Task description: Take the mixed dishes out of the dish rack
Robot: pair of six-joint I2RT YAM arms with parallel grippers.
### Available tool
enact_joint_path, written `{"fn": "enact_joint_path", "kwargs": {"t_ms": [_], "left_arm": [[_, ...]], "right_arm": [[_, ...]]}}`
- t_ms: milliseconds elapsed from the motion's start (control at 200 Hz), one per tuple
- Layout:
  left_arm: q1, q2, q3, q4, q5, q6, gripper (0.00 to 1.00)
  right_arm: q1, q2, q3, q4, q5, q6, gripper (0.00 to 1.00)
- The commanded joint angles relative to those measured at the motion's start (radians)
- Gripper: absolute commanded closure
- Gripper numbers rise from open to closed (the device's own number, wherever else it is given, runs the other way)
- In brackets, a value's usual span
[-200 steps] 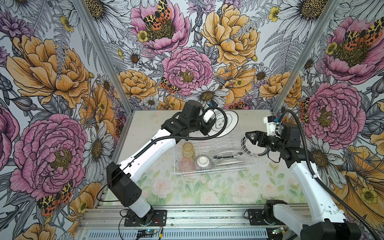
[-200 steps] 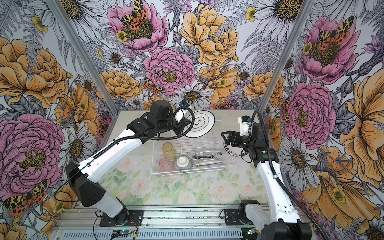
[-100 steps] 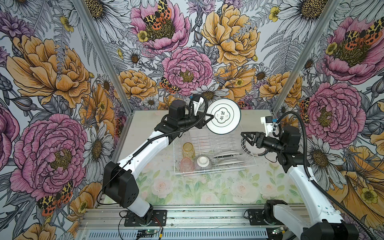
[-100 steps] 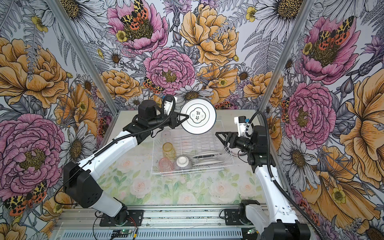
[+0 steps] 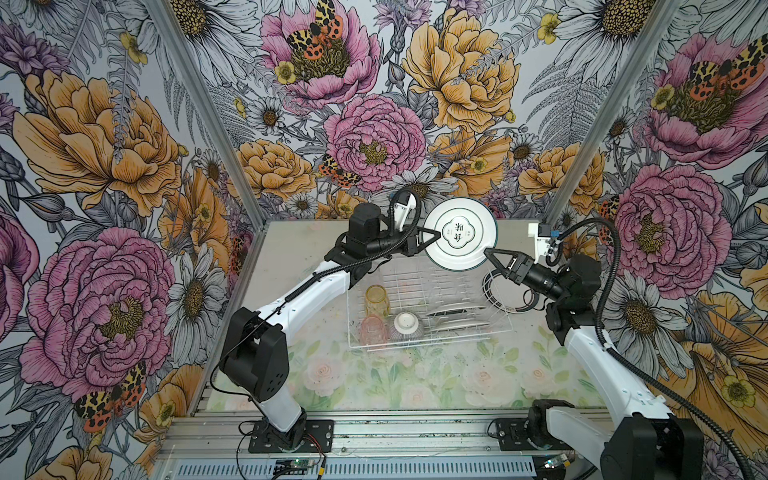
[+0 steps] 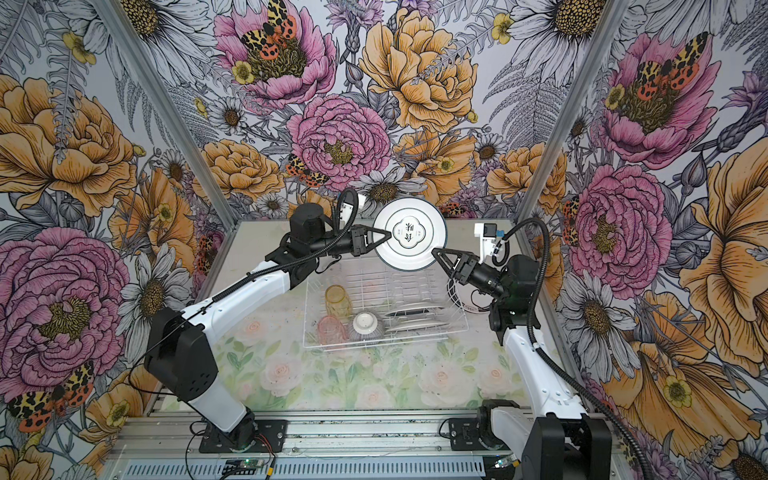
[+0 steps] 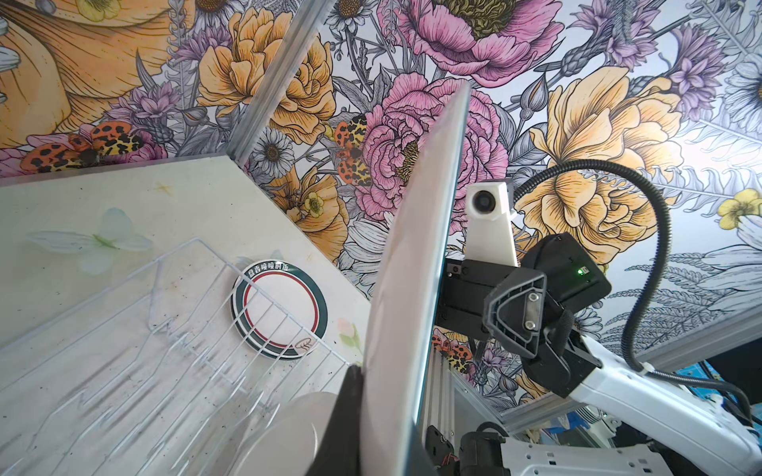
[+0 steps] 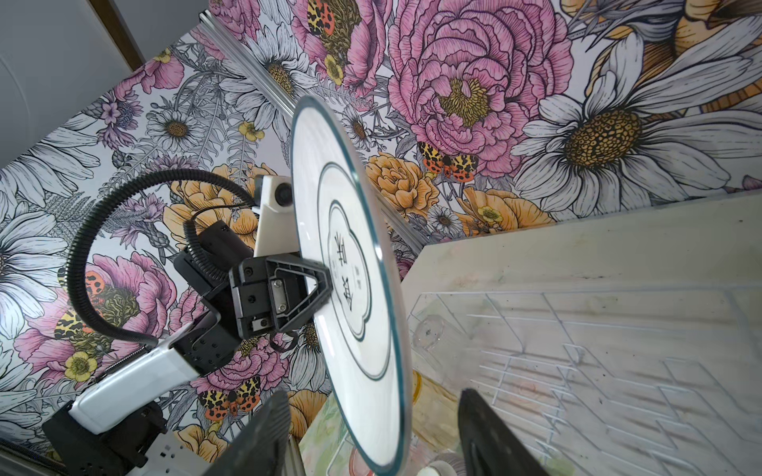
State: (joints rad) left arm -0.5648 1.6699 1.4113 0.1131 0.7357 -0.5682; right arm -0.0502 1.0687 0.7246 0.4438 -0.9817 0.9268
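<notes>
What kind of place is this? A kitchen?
Probably a robot test booth, not a kitchen: flowered walls close it in, and robot arms stand on a metal rail, working at a dish rack.

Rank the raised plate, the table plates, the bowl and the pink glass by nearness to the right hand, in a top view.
1. The raised plate: rim between the open jaws of the right hand.
2. The table plates: close by, right of the rack.
3. The bowl: rack's front, middle.
4. The pink glass: rack's front-left corner.
</notes>
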Motion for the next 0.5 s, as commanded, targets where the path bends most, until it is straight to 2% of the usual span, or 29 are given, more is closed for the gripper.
{"fn": "enact_joint_path", "kwargs": {"t_ms": [0, 90, 165, 265, 345, 430, 495], "left_arm": [[-0.016, 0.018, 0.009, 0.125, 0.050, -0.055, 0.97], [-0.024, 0.036, 0.018, 0.145, 0.056, -0.070, 0.97], [-0.032, 0.048, 0.023, 0.167, 0.064, -0.086, 0.97], [-0.042, 0.062, 0.023, 0.196, 0.071, -0.106, 0.97], [-0.046, 0.066, 0.023, 0.210, 0.073, -0.116, 0.97], [-0.050, 0.070, 0.025, 0.214, 0.074, -0.118, 0.97], [-0.053, 0.073, 0.028, 0.214, 0.079, -0.119, 0.97]], "right_arm": [[0.010, 0.012, 0.002, 0.086, -0.006, 0.036, 0.38], [0.013, 0.021, 0.004, 0.096, -0.002, 0.040, 0.40], [0.014, 0.028, 0.004, 0.101, 0.005, 0.045, 0.48], [0.016, 0.038, 0.004, 0.115, 0.009, 0.053, 0.52], [0.016, 0.046, 0.003, 0.134, 0.009, 0.068, 0.61], [0.016, 0.050, 0.000, 0.146, 0.011, 0.078, 0.76], [0.016, 0.051, 0.001, 0.147, 0.014, 0.079, 0.79]]}}
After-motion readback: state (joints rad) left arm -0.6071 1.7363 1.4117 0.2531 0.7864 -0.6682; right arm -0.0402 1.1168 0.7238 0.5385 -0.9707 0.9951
